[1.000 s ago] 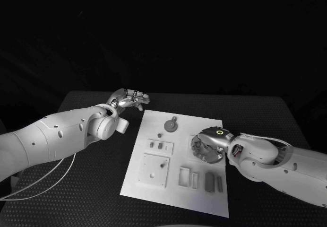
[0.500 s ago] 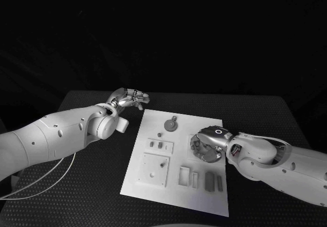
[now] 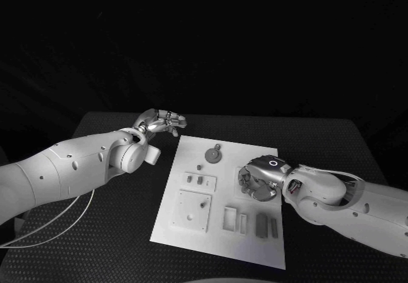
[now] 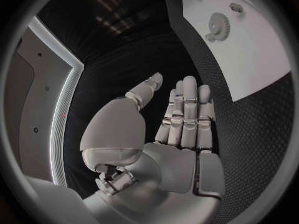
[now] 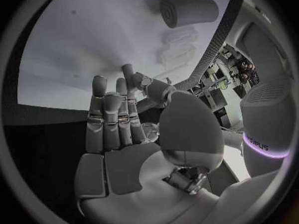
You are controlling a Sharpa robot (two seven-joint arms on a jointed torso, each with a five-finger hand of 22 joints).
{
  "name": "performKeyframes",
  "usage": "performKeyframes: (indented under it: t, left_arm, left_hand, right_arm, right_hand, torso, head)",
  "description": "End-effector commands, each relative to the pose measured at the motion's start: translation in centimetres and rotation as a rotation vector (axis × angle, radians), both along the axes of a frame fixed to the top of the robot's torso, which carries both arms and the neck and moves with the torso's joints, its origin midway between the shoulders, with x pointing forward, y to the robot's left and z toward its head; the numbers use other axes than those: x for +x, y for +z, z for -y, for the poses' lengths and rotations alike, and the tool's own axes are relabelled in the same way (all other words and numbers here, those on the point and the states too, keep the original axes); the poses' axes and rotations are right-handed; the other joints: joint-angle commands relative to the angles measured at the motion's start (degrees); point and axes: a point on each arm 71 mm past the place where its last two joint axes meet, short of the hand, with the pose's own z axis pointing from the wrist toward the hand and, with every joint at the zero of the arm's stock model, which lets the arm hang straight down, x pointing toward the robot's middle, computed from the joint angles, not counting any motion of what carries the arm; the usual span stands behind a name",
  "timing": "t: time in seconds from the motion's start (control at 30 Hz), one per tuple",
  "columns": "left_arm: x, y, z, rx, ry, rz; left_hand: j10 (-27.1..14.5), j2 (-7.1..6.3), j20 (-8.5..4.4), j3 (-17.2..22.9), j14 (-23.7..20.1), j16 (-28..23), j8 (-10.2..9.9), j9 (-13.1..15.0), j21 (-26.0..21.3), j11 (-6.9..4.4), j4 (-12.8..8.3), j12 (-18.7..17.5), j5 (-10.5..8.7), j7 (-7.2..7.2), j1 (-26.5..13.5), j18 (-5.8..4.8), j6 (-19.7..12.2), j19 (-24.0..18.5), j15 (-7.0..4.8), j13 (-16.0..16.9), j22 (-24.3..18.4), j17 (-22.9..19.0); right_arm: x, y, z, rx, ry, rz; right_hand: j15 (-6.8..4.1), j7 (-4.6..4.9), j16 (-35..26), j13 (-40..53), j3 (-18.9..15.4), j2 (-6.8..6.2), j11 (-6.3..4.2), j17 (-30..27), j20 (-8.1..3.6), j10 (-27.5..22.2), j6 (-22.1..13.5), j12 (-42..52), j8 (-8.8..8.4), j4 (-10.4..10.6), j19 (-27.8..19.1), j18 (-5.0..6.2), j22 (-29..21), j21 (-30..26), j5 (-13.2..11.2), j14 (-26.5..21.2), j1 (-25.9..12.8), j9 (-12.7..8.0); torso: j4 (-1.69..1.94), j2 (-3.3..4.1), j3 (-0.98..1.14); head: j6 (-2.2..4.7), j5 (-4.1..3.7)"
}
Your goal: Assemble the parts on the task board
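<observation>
The white task board [image 3: 188, 236] lies in the middle of the black table. A grey gear [image 3: 213, 155] sits near its far edge and also appears in the left wrist view, gear [image 4: 219, 23]. Small grey parts [image 3: 200, 181] and long slots [image 3: 262, 226] fill the board's middle and near end. My right hand [image 3: 257, 181] is bent down over the board's right middle, with fingertips [image 5: 127, 70] and thumb close together above the surface. What lies under them is hidden. My left hand [image 3: 163, 122] hovers off the board's far left corner, its fingers [image 4: 187, 109] straight and holding nothing.
A square plate with a peg [image 3: 194, 210] sits on the board's left side. The black table [image 3: 102, 242] spreads wide to the left of the board and beyond its far edge.
My right hand has turned slightly and drawn a little toward the board's far side over the same spot. The left hand has stayed where it was.
</observation>
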Motion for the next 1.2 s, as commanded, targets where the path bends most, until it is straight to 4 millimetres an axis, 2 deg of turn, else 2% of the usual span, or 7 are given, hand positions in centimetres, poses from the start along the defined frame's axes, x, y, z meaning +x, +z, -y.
performKeyframes:
  t: [0.03,0.37,0.67,0.9,1.03,1.2]
  left_arm:
    - [0.0,0.1,0.1,-0.010,-0.009,0.005]
    - [0.1,0.1,0.1,-0.009,-0.007,0.007]
    - [0.2,0.1,0.1,-0.007,-0.002,0.009]
    - [0.4,0.1,0.3,-0.010,-0.001,0.010]
    - [0.5,0.1,0.5,-0.010,-0.002,0.011]
    - [0.6,0.1,0.8,-0.011,-0.004,0.011]
  left_hand:
    - [-0.37,0.25,-0.25,-0.05,0.14,-0.38,-0.33,-0.03,-0.38,-0.06,0.23,-0.21,-0.11,0.01,-0.30,0.93,-0.44,0.16,0.10,-0.09,0.07,0.06]
    - [-0.38,0.27,-0.25,-0.06,0.16,-0.39,-0.32,-0.03,-0.39,-0.06,0.25,-0.21,-0.09,0.02,-0.32,0.94,-0.46,0.17,0.10,-0.09,0.09,0.10]
    - [-0.39,0.26,-0.25,-0.07,0.17,-0.40,-0.31,-0.02,-0.41,-0.06,0.25,-0.20,-0.09,0.02,-0.32,0.95,-0.47,0.19,0.10,-0.09,0.11,0.13]
    - [-0.37,0.25,-0.25,-0.08,0.17,-0.42,-0.29,-0.01,-0.43,-0.07,0.26,-0.19,-0.09,0.01,-0.32,0.95,-0.46,0.19,0.10,-0.09,0.13,0.15]
    - [-0.36,0.25,-0.25,-0.08,0.16,-0.44,-0.28,0.00,-0.44,-0.07,0.26,-0.17,-0.09,0.00,-0.31,0.96,-0.44,0.18,0.10,-0.08,0.14,0.16]
    - [-0.35,0.27,-0.24,-0.08,0.15,-0.45,-0.26,0.00,-0.46,-0.07,0.26,-0.16,-0.09,0.00,-0.31,0.96,-0.43,0.18,0.10,-0.08,0.14,0.17]
  right_arm:
    - [-0.2,0.1,-0.2,0.024,0.002,-0.004]
    - [-0.4,1.0,0.1,0.074,-0.004,-0.003]
    - [-0.6,3.6,-1.3,0.170,0.015,-0.013]
    - [-0.9,3.8,-4.5,0.213,0.072,-0.025]
    - [-1.1,3.8,-7.2,0.220,0.130,-0.016]
    - [-2.1,2.8,-10.4,0.218,0.192,-0.019]
  right_hand:
    - [-0.46,0.01,0.40,0.22,0.10,0.60,0.04,0.10,-0.10,0.48,0.38,0.31,0.33,-0.17,0.35,0.88,1.35,0.34,-0.05,-0.01,0.01,0.63]
    - [-0.51,-0.01,0.48,0.36,0.08,0.62,-0.01,0.11,-0.13,0.47,0.42,0.46,0.37,-0.31,0.38,0.88,1.33,0.44,-0.05,0.00,-0.17,0.73]
    - [-0.55,-0.04,0.52,0.45,0.14,0.62,-0.05,0.11,-0.17,0.44,0.45,0.56,0.39,-0.44,0.41,0.88,1.32,0.51,-0.05,0.01,-0.21,0.81]
    - [-0.56,-0.03,0.53,0.50,0.19,0.68,-0.05,0.10,-0.18,0.38,0.41,0.59,0.37,-0.52,0.40,0.88,1.31,0.54,-0.05,0.00,-0.24,0.84]
    - [-0.57,-0.02,0.53,0.53,0.24,0.75,-0.05,0.08,-0.19,0.31,0.36,0.60,0.34,-0.60,0.39,0.88,1.31,0.56,-0.04,-0.01,-0.27,0.87]
    - [-0.56,0.00,0.53,0.57,0.28,0.82,-0.05,0.06,-0.19,0.24,0.30,0.63,0.31,-0.69,0.37,0.88,1.30,0.59,-0.05,-0.02,-0.30,0.90]
  torso:
    - [0.01,-0.02,0.01]
    - [0.00,-0.04,-0.03]
    - [-0.04,-0.07,0.01]
    - [-0.06,-0.05,-0.07]
    - [0.00,-0.07,-0.10]
    - [0.14,-0.03,-0.10]
  head:
    - [0.04,-0.01]
    - [0.03,0.18]
    - [0.13,0.75]
    - [0.24,1.70]
    - [0.45,1.85]
    - [0.37,2.44]
